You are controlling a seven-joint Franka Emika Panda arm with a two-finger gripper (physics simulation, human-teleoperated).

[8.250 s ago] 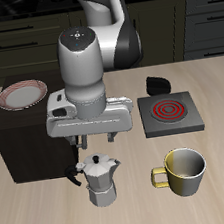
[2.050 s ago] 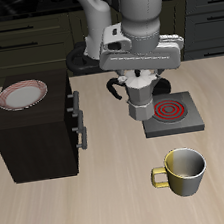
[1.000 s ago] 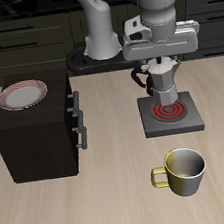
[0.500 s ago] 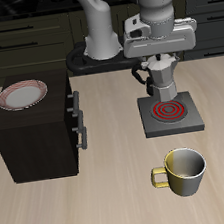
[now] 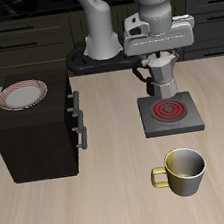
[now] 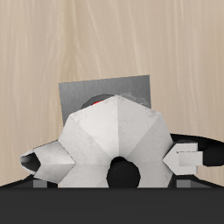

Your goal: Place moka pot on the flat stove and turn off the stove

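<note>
The silver faceted moka pot [image 5: 162,76] hangs in the air above the flat stove [image 5: 169,115], whose red coil [image 5: 169,107] glows. My gripper [image 5: 160,53] is shut on the pot's top. In the wrist view the moka pot [image 6: 114,140] fills much of the frame's lower half, with its spout and dark handle sticking out sideways. The grey stove plate [image 6: 83,94] lies beneath it, and only a sliver of the red coil [image 6: 101,101] shows past the pot's edge. The stove's knob is hidden behind the pot.
A yellow-olive mug [image 5: 183,172] stands near the table's front edge, in front of the stove. A dark cabinet [image 5: 36,135] with drawer handles carries a red-rimmed plate [image 5: 23,94] on its top.
My gripper has carried the moka pot from beside the cabinet across to above the stove. Over the last second it drifted slightly farther back and stayed at about the same height.
</note>
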